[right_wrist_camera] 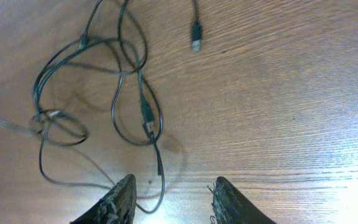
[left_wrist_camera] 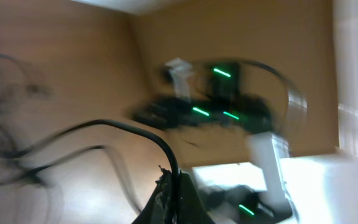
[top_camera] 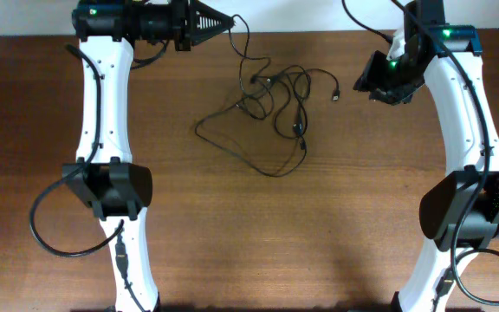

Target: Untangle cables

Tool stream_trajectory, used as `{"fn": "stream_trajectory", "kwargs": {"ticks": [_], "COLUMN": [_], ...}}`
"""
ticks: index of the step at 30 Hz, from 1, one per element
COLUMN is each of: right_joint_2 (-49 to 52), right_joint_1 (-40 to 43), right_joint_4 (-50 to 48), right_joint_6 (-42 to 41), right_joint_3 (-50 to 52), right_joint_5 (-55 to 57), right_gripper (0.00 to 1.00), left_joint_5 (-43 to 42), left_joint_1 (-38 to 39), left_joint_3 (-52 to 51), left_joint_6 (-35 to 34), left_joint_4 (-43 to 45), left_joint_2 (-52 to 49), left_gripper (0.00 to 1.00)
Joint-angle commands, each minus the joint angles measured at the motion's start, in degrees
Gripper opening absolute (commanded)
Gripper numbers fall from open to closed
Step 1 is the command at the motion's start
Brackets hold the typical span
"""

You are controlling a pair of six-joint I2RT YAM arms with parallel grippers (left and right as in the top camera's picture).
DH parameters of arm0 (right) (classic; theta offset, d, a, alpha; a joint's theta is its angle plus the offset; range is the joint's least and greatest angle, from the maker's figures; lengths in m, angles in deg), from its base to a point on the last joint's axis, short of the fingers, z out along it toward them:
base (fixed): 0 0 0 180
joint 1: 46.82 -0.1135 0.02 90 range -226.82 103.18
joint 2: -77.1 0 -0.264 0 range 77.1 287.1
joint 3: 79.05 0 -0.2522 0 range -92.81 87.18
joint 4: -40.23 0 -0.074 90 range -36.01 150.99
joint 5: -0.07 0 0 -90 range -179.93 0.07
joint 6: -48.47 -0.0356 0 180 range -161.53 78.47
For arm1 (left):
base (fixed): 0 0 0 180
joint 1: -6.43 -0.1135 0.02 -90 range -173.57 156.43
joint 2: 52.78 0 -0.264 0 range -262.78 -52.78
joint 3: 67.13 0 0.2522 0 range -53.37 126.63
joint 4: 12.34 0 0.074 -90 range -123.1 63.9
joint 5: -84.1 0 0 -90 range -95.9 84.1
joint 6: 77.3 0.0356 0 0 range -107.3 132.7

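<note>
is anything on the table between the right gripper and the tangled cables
Nothing visible. Only bare table lies between the open right gripper and the cables, whose nearest strand lies right by it.

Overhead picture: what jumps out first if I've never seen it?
The black cables, a messy tangle in the middle of the brown table. The left gripper at the top edge seems to pinch one strand, and the right gripper hangs open just right of the tangle.

Brown wooden table; tangled black cables lie toward far middle, one plug end stretched rightward
</note>
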Motion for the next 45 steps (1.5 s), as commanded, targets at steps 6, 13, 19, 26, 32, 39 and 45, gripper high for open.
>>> {"fn": "stream_trajectory", "kwargs": {"ticks": [6, 13, 19, 26, 32, 39, 45], "right_joint_2": [0.13, -0.90, 2.16, 10.64, 12.83, -11.78, -20.74], "right_joint_1": [-2.12, -15.28, -25.22, -31.08, -31.34, -14.01, 7.78], "right_joint_4": [1.97, -7.28, -13.68, -29.22, -29.46, -9.73, 2.45], "right_joint_6": [10.75, 5.66, 2.51, 2.49, 2.43, 3.19, 11.17], "right_joint_3": [-0.11, -0.35, -0.31, -0.22, -0.22, -0.24, -0.24], "right_joint_5": [-16.26, -19.91, -7.30, -4.55, -0.92, -7.72, -20.06], "right_gripper": [0.50, 0.59, 0.66, 0.55, 0.04, 0.04, 0.04], "left_joint_5": [58.66, 53.42, 53.29, 53.29, 54.58, 74.40, 82.79], "left_joint_1": [1.09, 1.16, 1.03, 1.03, 1.03, 1.03, -0.11], "left_joint_3": [1.84, 1.81, 1.81, 1.81, 1.57, -5.57, -8.02], "left_joint_6": [13.31, 13.20, 13.25, 13.25, 13.25, 13.27, 13.29], "left_joint_4": [-9.68, -10.23, -10.25, -10.71, -12.20, -12.68, -12.79], "left_joint_2": [25.57, 33.03, 33.03, 32.92, 32.70, 30.49, 24.63], "left_gripper": [0.00, 0.00, 0.00, 0.00, 0.00, 0.00, 0.00]}}
